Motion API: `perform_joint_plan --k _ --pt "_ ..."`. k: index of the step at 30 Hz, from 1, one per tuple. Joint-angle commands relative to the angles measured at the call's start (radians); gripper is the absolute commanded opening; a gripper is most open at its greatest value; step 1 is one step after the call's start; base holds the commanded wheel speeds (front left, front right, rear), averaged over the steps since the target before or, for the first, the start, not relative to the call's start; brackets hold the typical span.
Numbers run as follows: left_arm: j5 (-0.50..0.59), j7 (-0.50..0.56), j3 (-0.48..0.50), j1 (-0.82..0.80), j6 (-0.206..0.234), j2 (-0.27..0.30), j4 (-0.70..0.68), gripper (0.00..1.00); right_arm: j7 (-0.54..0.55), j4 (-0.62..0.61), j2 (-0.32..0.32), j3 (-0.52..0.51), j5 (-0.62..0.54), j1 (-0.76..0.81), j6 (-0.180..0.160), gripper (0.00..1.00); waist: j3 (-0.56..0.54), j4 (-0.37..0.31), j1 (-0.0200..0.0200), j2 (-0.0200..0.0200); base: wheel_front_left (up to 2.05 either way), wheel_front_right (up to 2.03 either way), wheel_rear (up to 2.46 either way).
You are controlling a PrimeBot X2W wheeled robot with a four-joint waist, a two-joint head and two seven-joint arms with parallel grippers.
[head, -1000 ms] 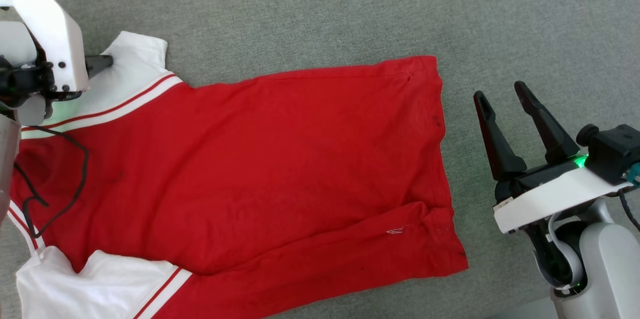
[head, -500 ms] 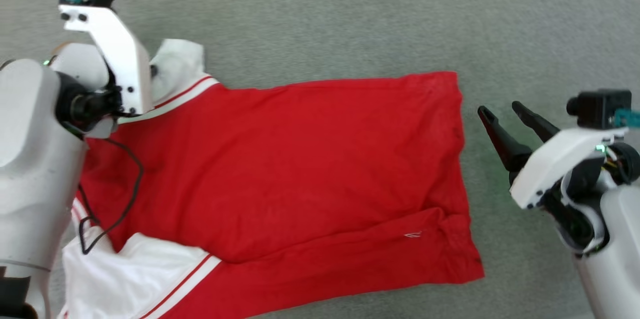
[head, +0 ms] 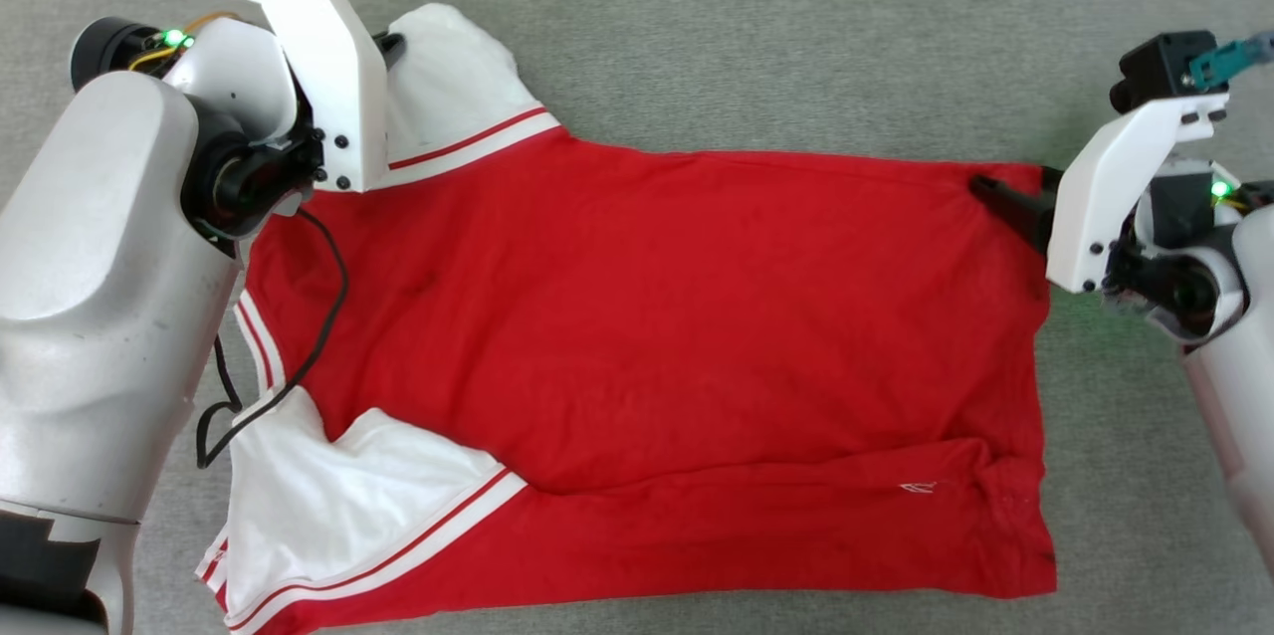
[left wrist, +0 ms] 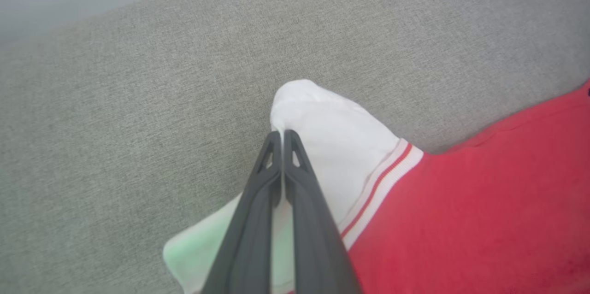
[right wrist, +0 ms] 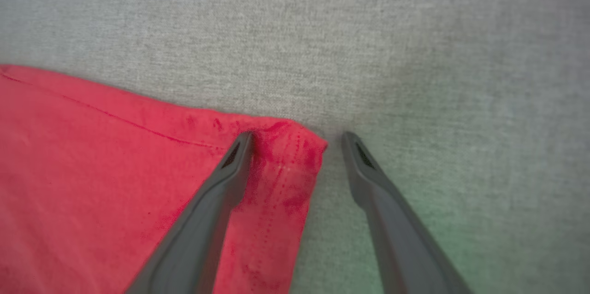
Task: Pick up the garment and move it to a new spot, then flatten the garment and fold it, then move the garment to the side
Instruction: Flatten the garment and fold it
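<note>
Solid red over the body of the garment; plain white on the sleeves, edged with red-and-white striped trim. Small white mark near the red hem. Dark grey on the left tool and the right tool. Black on the cable. Mottled grey weave across the surface.

Count, head view: one garment is lying on one grey fabric surface. Two white sleeves are showing on it: the far sleeve at eleven o'clock, the near sleeve at seven o'clock. Two grippers are working, the left gripper and the right gripper, each showing two dark fingers. One black cable is hanging at nine o'clock. Two green lights are glowing.
</note>
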Motion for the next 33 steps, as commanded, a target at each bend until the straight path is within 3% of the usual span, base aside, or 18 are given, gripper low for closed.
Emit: perform_joint_plan --k 1,2,3,7,12,16,20,26,33 --pt "-0.004 -0.013 -0.002 -0.008 -0.001 -0.003 -0.008 0.0 0.036 0.051 0.016 0.026 0.002 0.026 -0.001 0.81 0.007 0.013 0.0 0.0 0.0 0.0 0.0" --pt "-0.009 -0.021 -0.003 -0.003 -0.001 -0.003 -0.011 0.0 0.061 0.072 0.019 0.036 0.001 0.021 -0.001 0.24 0.007 0.017 0.0 0.0 0.0 0.0 0.0" --pt "-0.012 -0.029 -0.004 0.002 -0.001 -0.002 -0.014 0.0 0.086 0.092 0.022 0.043 -0.001 0.017 -0.001 0.0 0.006 0.02 0.0 0.0 0.0 0.0 0.0" --pt "-0.02 -0.074 -0.002 0.028 -0.002 0.005 -0.025 0.0 0.102 0.101 0.014 0.059 -0.014 -0.024 -0.001 0.0 -0.009 0.033 0.0 0.0 0.0 0.0 0.0" --pt "-0.031 -0.157 0.013 0.088 -0.002 0.014 -0.04 0.0 -0.002 0.027 -0.026 0.031 -0.025 -0.062 -0.001 0.0 -0.066 0.05 0.0 0.0 0.0 0.0 0.0" --pt "-0.053 -0.228 0.034 0.18 0.005 0.022 -0.067 0.0 -0.07 -0.035 -0.04 0.012 -0.024 -0.004 -0.001 0.0 -0.136 0.063 0.0 0.0 0.0 0.0 0.0" --pt "-0.073 -0.289 0.058 0.311 0.029 0.041 -0.122 0.0 -0.106 -0.109 -0.053 -0.008 -0.029 0.094 -0.001 0.0 -0.202 0.075 0.0 0.0 0.0 0.0 0.0" --pt "-0.11 -0.355 0.076 0.606 0.101 0.067 -0.234 0.0 -0.117 -0.226 -0.035 -0.038 -0.033 0.342 -0.001 0.0 -0.296 0.084 0.0 0.0 0.0 0.0 0.0" --pt "-0.183 -0.36 0.072 0.862 0.16 0.045 -0.27 0.0 -0.113 -0.27 0.016 -0.087 -0.035 0.564 -0.001 0.0 -0.335 0.079 0.0 0.0 0.0 0.0 0.0"
